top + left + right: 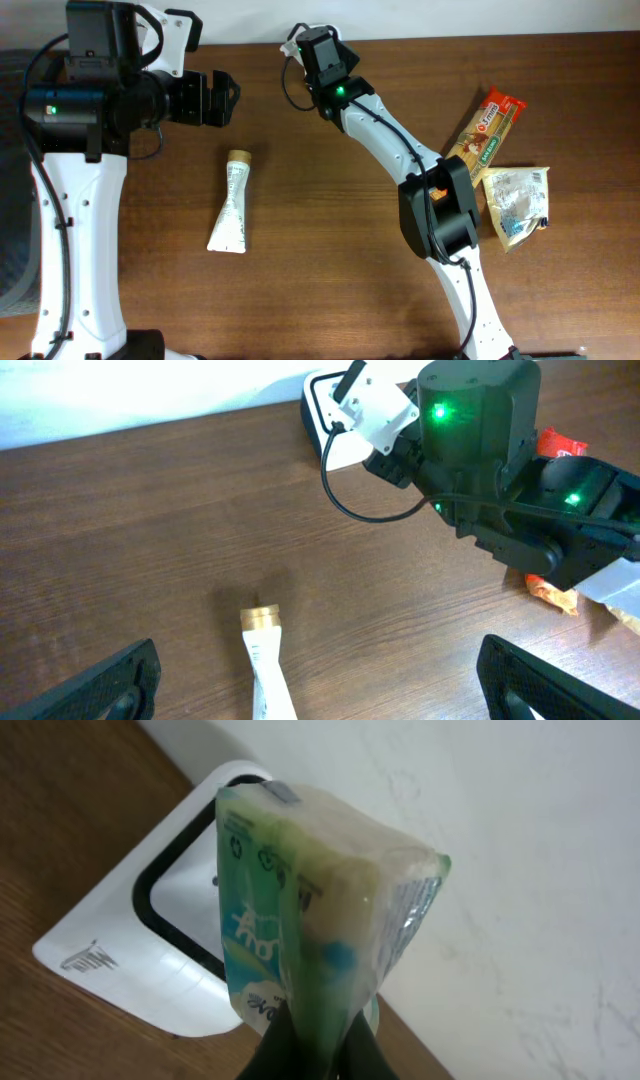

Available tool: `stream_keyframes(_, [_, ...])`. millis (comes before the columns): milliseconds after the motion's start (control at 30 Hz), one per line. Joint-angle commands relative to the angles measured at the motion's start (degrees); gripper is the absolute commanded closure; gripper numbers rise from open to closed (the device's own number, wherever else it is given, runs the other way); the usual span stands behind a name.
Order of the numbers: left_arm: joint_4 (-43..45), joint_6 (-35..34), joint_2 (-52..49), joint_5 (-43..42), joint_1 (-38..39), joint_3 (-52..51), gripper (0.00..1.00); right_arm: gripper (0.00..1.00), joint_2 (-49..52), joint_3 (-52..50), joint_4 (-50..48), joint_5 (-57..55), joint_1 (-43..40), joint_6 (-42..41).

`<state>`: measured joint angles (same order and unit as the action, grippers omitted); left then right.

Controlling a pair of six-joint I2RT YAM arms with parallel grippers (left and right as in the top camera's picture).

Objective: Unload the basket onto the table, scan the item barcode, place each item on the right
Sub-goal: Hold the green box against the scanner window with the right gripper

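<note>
In the right wrist view my right gripper [318, 1042] is shut on the lower end of a green and white soft packet [310, 900]. The packet stands upright just above and beside the white barcode scanner [150, 950], close to the wall. From overhead the right wrist [322, 55] covers the packet, and only a white corner of the scanner [292, 45] shows. My left gripper [222, 98] hovers open at the upper left with nothing between its fingers. In the left wrist view its fingertips [110, 685] stand wide apart, either side of a white tube [265, 670].
A white tube with a gold cap [232, 205] lies left of centre on the wooden table. At the right lie an orange snack bar [487, 125] and a clear plastic bag [515, 205]. The right arm [400, 145] crosses the middle diagonally.
</note>
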<state>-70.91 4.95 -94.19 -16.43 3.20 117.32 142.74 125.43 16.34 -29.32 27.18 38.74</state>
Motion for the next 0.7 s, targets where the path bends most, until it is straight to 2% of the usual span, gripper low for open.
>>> stream_keyframes(0, [0.07, 0.94, 0.28, -0.24, -0.26, 0.17, 0.01, 0.96, 2.21, 0.83, -0.83, -0.94, -1.42, 0.48])
stream_keyframes(100, [0.07, 0.96, 0.28, -0.24, -0.26, 0.17, 0.01, 0.96, 2.93, 0.83, -3.67, -0.87, -2.16, 0.5])
stream_keyframes(233, [0.07, 0.96, 0.28, -0.24, -0.26, 0.17, 0.01, 0.96, 5.84, 0.79, -6.36, 4.37, -2.84, 16.57])
stream_keyframes(333, [0.07, 0.96, 0.28, -0.24, -0.26, 0.17, 0.01, 0.96, 5.84, 0.79, -9.64, 4.92, -2.84, 18.29])
stream_keyframes(467, [0.07, 0.96, 0.28, -0.24, -0.26, 0.17, 0.01, 0.96, 5.84, 0.79, -10.43, 4.96, -2.8, 33.16])
stream_keyframes(667, [0.07, 0.96, 0.28, -0.24, -0.26, 0.17, 0.01, 0.95, 5.84, 0.79, -12.55, 9.44, -2.78, 46.77])
